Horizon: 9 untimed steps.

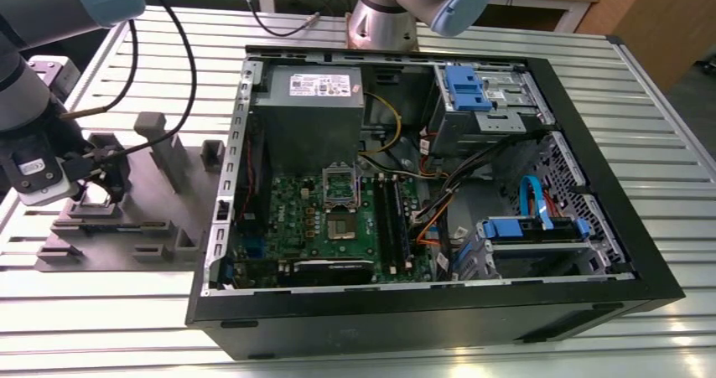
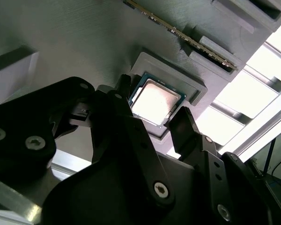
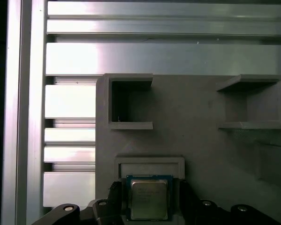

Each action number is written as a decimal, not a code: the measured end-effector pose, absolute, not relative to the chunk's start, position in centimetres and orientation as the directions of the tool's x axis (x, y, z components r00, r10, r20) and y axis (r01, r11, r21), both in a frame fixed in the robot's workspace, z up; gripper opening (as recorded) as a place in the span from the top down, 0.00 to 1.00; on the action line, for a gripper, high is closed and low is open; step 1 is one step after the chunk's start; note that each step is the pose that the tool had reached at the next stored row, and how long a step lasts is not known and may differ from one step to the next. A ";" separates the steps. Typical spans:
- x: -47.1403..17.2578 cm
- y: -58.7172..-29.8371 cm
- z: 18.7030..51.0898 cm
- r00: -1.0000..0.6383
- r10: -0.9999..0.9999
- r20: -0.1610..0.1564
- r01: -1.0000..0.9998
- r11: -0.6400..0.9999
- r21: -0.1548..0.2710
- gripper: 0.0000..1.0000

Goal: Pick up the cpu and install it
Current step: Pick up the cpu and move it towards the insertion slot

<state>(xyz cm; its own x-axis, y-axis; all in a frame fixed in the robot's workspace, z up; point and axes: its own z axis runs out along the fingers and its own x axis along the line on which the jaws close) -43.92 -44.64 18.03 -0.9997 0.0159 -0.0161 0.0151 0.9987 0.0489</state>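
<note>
The cpu is a small square chip with a pale metal top. It lies flat in a shallow recess of the grey plastic tray. In both wrist views my gripper is open, with one black finger on each side of the chip and small gaps to its edges. In the exterior view the gripper hangs low over the tray on the exterior view's left. The green motherboard lies inside the open computer case, its socket near the middle.
The black computer case lies open on the slatted metal table, holding a power supply, blue drive brackets and loose cables. Upright blocks rise from the tray beside the gripper. The arm's base stands behind the case.
</note>
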 end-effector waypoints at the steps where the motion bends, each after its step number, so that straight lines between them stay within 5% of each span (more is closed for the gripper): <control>1: -43.9 -44.6 18.0 -1.000 0.016 -0.016 0.015 0.999 0.049 0.40; 9: -44.0 -44.6 18.1 -1.000 0.016 -0.016 0.015 0.999 0.049 0.40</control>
